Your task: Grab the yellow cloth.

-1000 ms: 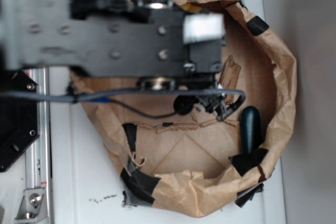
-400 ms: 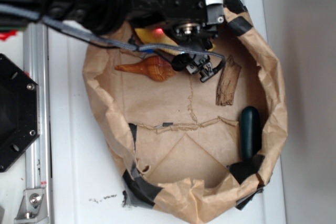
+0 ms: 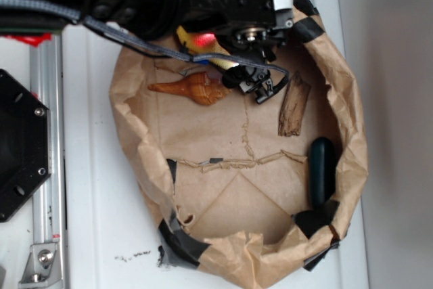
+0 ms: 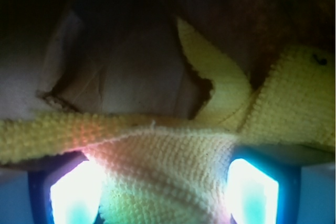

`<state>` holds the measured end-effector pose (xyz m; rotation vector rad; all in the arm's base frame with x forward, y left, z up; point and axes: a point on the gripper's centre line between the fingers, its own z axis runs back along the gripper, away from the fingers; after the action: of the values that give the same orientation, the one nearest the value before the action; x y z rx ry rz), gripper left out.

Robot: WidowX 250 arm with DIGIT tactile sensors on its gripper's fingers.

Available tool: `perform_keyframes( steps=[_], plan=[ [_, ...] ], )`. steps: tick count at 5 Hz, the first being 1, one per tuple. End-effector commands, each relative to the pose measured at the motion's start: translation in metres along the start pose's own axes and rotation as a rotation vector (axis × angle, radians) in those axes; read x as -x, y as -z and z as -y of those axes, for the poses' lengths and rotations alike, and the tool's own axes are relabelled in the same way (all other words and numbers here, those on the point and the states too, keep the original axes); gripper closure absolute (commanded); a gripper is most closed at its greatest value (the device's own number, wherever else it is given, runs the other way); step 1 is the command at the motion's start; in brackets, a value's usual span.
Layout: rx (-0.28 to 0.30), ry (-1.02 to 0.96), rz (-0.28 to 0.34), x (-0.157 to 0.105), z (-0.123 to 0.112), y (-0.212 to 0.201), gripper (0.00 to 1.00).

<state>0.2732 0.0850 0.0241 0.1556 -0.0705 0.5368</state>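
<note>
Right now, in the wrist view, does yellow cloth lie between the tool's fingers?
Yes, the yellow cloth fills the gap between both glowing fingers.

Robot test bench in a lab.
Shown by white table [image 3: 95, 235], metal rail [image 3: 49, 167], taped brown paper bin [image 3: 352, 167].

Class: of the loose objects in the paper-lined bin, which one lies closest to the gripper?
The yellow cloth: the wrist view shows it between the gripper fingers. The seashell, wood piece and dark oblong object lie apart from it.
</note>
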Motion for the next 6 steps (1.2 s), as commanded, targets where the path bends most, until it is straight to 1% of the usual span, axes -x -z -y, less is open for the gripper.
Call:
perform_keyframes(
  steps=[1,2,3,4,5,6],
  plan=[
    [0.020,-0.005,0.036,-0.010,-0.010,-0.006,1.00],
    [0.027,0.001,0.035,-0.010,-0.011,-0.008,1.00],
    [0.056,0.004,0.039,-0.011,-0.013,-0.016,1.00],
    [0.122,0.034,0.052,-0.012,-0.013,-0.033,1.00],
    [0.215,0.102,0.074,-0.012,0.002,-0.070,1.00],
    [0.289,0.229,0.142,-0.004,0.034,-0.124,1.00]
  ],
)
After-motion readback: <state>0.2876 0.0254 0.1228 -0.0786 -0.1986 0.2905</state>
